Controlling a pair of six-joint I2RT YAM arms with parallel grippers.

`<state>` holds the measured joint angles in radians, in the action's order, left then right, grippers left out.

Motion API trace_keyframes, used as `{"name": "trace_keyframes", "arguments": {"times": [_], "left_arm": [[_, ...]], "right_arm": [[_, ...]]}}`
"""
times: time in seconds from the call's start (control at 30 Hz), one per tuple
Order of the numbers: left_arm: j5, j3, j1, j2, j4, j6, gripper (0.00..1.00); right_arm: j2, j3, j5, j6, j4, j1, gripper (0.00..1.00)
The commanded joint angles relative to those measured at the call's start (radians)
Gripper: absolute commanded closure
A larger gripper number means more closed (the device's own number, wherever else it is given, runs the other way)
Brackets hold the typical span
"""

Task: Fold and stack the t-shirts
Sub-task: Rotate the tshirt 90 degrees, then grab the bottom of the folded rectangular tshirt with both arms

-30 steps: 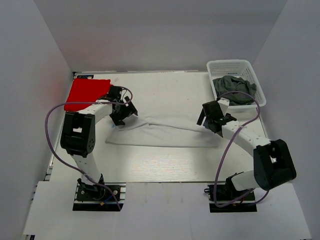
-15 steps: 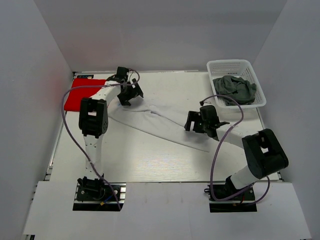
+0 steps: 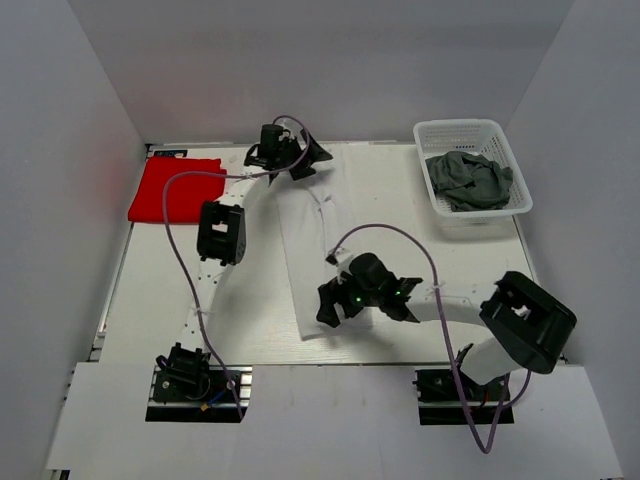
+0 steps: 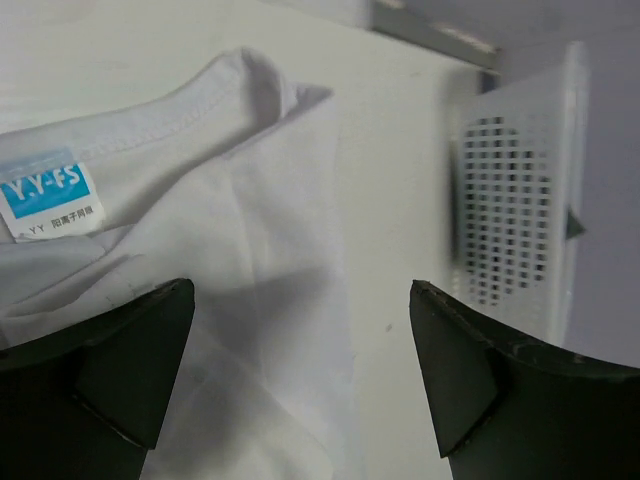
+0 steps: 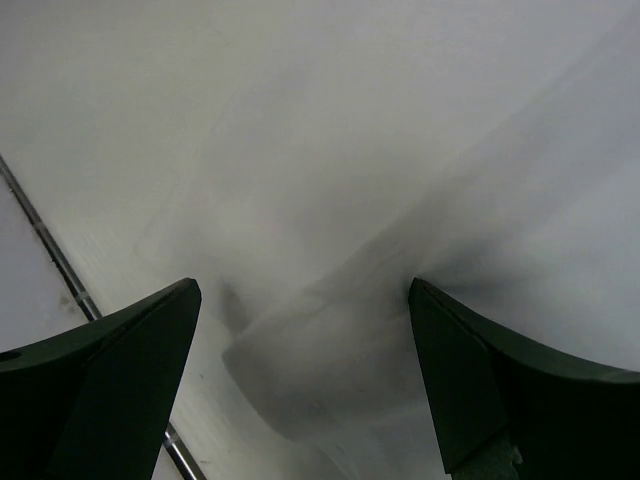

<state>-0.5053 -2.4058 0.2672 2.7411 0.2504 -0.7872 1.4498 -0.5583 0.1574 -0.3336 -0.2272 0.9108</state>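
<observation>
Now | white table [image 3: 160, 290], pale walls [image 3: 300, 70] | white t-shirt [image 3: 305, 235] stretched out | left gripper [image 4: 302, 300] released | right gripper [image 5: 303, 290] released

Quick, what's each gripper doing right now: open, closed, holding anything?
Left gripper: open, holding nothing, over the white t-shirt near its collar.
Right gripper: open, holding nothing, over the same shirt.

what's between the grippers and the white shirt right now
Nothing visible. The left gripper hangs open over the collar end of the white shirt, and the right gripper hangs open over its near end, with nothing covering the cloth below either.
</observation>
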Motion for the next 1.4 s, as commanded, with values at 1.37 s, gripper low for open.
{"name": "trace_keyframes", "arguments": {"times": [1.37], "left_arm": [[0.258,1.606,0.162,-1.412,0.120,0.059,0.00]], "right_arm": [[-0.355,0.047,-0.312,-0.394,0.450,0.050,0.10]]}}
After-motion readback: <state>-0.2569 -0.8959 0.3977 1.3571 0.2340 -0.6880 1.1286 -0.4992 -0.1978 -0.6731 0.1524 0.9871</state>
